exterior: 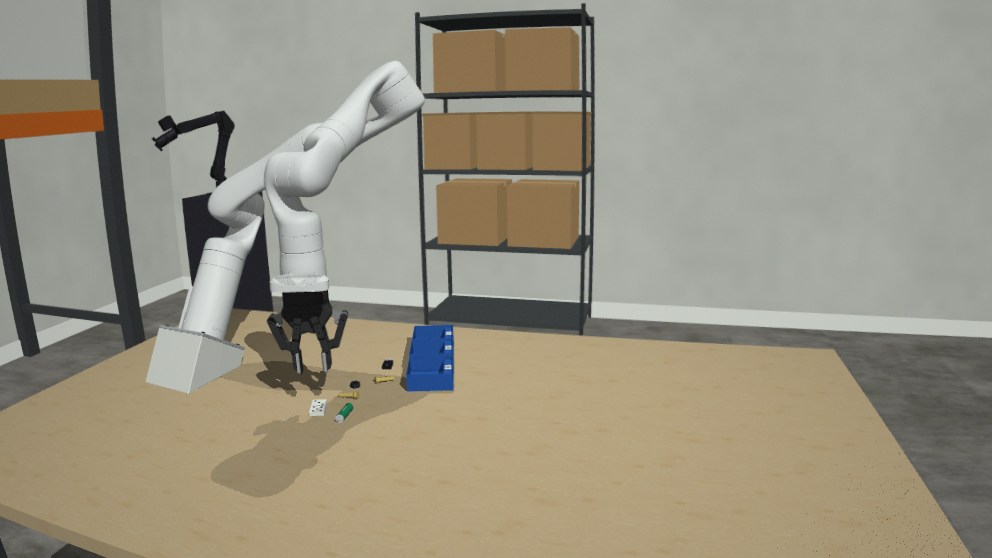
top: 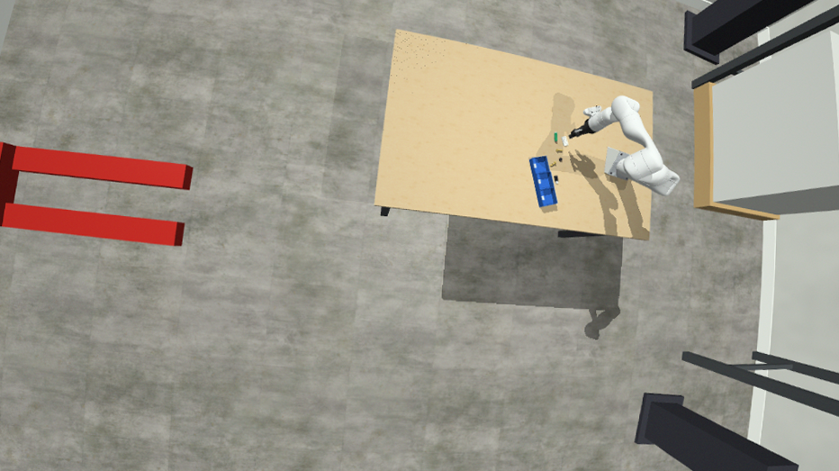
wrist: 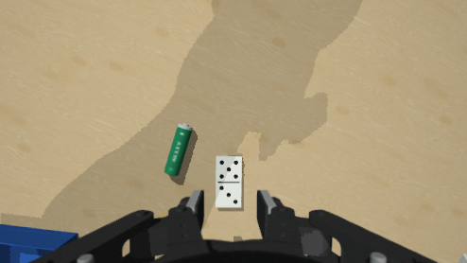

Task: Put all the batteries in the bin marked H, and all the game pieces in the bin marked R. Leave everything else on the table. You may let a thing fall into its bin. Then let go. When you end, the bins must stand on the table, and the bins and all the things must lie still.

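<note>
A white domino (wrist: 229, 182) lies flat on the table, and a green battery (wrist: 179, 149) lies just left of it. My gripper (wrist: 230, 203) hangs a little above the table with its fingers partly open and nothing between them. In the wrist view the near end of the domino shows between the fingertips. In the exterior view the gripper (exterior: 312, 364) is above and behind the domino (exterior: 317, 408) and the battery (exterior: 343, 412). The blue three-part bin (exterior: 430, 357) stands on the table to the right. Its labels cannot be read.
Two yellow bolts (exterior: 348, 394) (exterior: 383, 379), a black nut (exterior: 355, 383) and a small black piece (exterior: 387, 362) lie between the domino and the bin. The arm's base (exterior: 194, 357) stands at the left. A corner of the bin (wrist: 28, 241) shows in the wrist view.
</note>
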Motion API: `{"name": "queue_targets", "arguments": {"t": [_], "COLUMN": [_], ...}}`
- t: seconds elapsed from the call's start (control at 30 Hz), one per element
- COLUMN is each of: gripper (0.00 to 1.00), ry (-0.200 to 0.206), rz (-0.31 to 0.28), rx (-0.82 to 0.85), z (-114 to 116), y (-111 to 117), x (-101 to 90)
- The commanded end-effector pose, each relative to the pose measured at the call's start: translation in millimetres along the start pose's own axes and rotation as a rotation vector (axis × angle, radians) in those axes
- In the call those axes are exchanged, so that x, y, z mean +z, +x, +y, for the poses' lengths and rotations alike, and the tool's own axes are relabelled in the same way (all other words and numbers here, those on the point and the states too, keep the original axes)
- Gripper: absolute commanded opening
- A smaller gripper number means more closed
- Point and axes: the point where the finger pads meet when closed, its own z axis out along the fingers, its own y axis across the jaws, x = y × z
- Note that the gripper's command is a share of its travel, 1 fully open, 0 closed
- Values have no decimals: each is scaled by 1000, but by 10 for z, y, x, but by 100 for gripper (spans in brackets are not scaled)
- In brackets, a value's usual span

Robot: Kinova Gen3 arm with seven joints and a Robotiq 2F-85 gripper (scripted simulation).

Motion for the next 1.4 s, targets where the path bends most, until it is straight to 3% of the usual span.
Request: {"name": "queue_targets", "arguments": {"t": [0.0, 0.73, 1.23, 1.37], "gripper": [41, 41, 41, 41], "ry": [3, 3, 1, 3], "rz": [3, 3, 5, 6], "rx": [4, 4, 0, 2], "z": [-14, -21, 15, 27], "y": [-2, -10, -7, 5], "x": [-9, -9, 534, 558]}}
